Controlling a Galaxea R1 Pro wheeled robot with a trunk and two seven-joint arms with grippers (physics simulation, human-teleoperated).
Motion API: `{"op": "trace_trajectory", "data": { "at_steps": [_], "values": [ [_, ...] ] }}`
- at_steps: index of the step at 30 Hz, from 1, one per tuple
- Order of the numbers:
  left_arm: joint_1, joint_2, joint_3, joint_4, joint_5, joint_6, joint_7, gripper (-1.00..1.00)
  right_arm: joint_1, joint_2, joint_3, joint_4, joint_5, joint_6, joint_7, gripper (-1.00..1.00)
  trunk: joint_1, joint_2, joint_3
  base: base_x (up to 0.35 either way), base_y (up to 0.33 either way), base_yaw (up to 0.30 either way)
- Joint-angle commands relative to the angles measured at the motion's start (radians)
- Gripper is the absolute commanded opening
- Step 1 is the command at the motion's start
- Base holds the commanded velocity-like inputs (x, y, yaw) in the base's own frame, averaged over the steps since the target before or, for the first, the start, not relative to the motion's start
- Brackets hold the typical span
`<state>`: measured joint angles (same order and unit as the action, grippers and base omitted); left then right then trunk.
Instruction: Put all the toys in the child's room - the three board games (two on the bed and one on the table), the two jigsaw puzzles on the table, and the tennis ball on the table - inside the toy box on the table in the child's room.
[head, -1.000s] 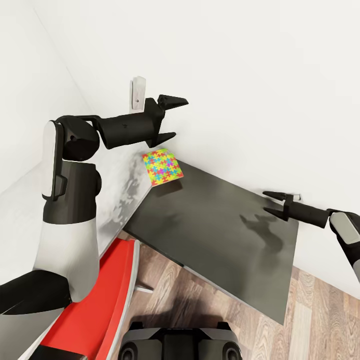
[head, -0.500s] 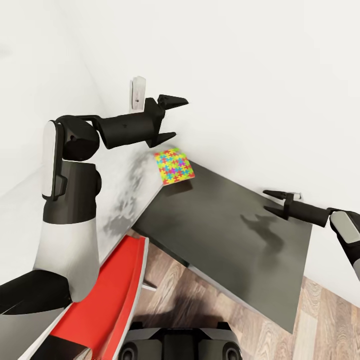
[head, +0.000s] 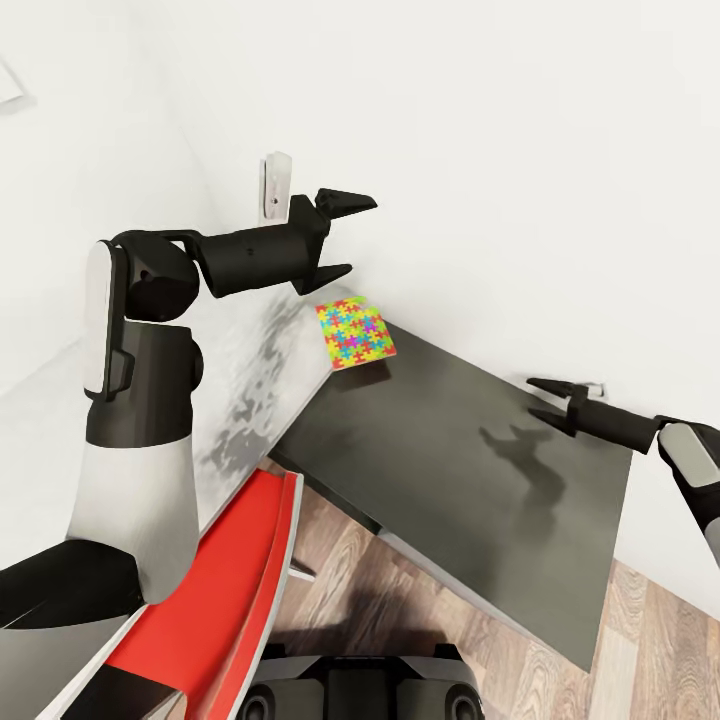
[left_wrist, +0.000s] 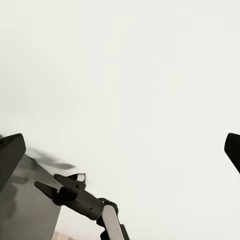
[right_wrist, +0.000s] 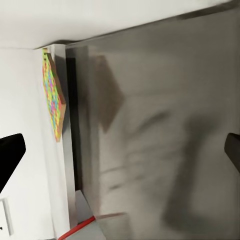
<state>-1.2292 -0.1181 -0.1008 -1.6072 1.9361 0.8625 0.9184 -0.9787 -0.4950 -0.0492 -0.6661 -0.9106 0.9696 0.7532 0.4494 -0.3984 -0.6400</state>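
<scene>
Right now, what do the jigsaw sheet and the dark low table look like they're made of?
The jigsaw puzzle looks like thin printed card: flat, matte, bright interlocking pieces with a brownish edge in the right wrist view. The side table looks like a dark grey laminate or painted board, smooth with a dull sheen that shows soft shadows. Neither is certain.

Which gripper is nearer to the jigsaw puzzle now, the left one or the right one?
Left. The left gripper is open just above the jigsaw puzzle, while the right gripper, also open, is far across the dark side table.
</scene>
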Motion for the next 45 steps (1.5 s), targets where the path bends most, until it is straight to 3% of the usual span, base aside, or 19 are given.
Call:
{"op": "trace_trajectory", "data": {
  "at_steps": [1, 25, 45],
  "values": [
    [-0.001, -0.001, 0.001, 0.0, 0.009, 0.001, 0.01, 1.0, -0.001, 0.0, -0.002, 0.0, 0.004, 0.004, 0.005, 1.0, 0.001, -0.002, -0.001, 0.0, 0.0, 0.015],
    [0.001, 0.0, 0.001, 0.0, 0.008, 0.001, 0.004, 1.0, -0.002, -0.024, -0.006, -0.001, -0.004, 0.0, 0.008, 1.0, 0.001, -0.002, -0.001, -0.002, -0.018, 0.004],
    [0.004, 0.0, 0.002, 0.0, 0.007, 0.0, 0.002, 1.0, 0.001, -0.021, -0.005, 0.0, -0.005, -0.001, 0.011, 1.0, 0.001, -0.002, -0.001, -0.003, -0.05, 0.02]
  ]
}}
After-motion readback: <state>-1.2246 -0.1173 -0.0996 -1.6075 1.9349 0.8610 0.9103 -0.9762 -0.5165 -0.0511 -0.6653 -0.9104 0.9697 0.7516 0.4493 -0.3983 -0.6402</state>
